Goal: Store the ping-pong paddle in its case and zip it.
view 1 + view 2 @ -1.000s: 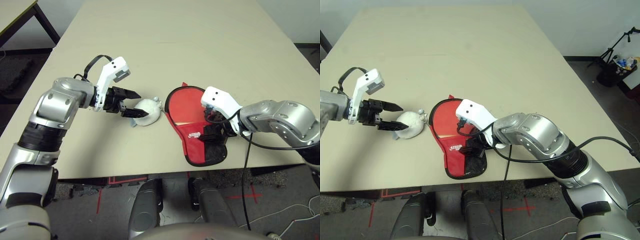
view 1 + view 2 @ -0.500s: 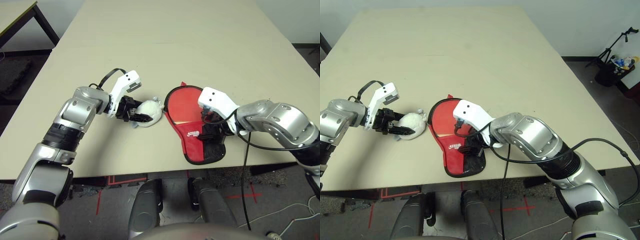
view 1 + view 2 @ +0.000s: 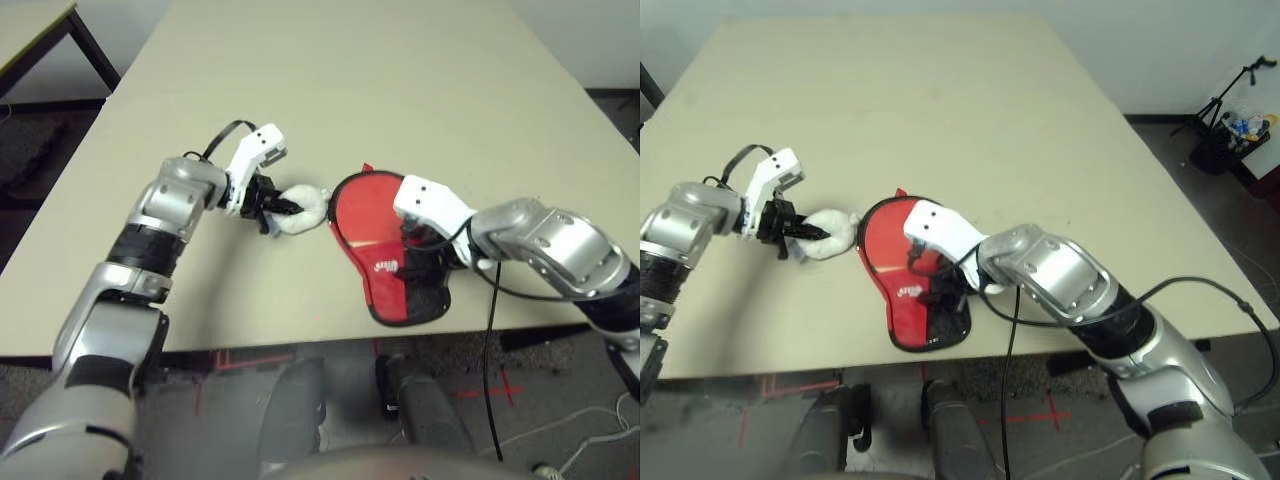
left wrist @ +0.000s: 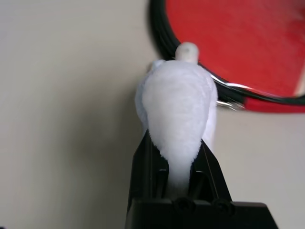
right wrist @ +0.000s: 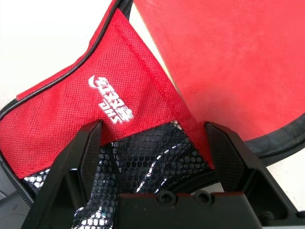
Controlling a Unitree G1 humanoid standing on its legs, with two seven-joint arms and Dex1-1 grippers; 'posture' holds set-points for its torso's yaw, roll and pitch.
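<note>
A large beige table (image 3: 400,90) with a plain matte top stretches toward the far wall. At far left stands a second table (image 3: 30,25) with dark legs. The floor (image 3: 560,400) below is grey carpet marked with red tape crosses (image 3: 485,385). At far right stands a black tripod (image 3: 1230,95).

Silver forearms with black cuffs, white wrist housings, looping black cables, black two-fingered left pincer (image 3: 283,207).

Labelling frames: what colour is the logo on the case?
White, on the red fabric of the case beside its black mesh pocket; clearest in the right wrist view.
</note>
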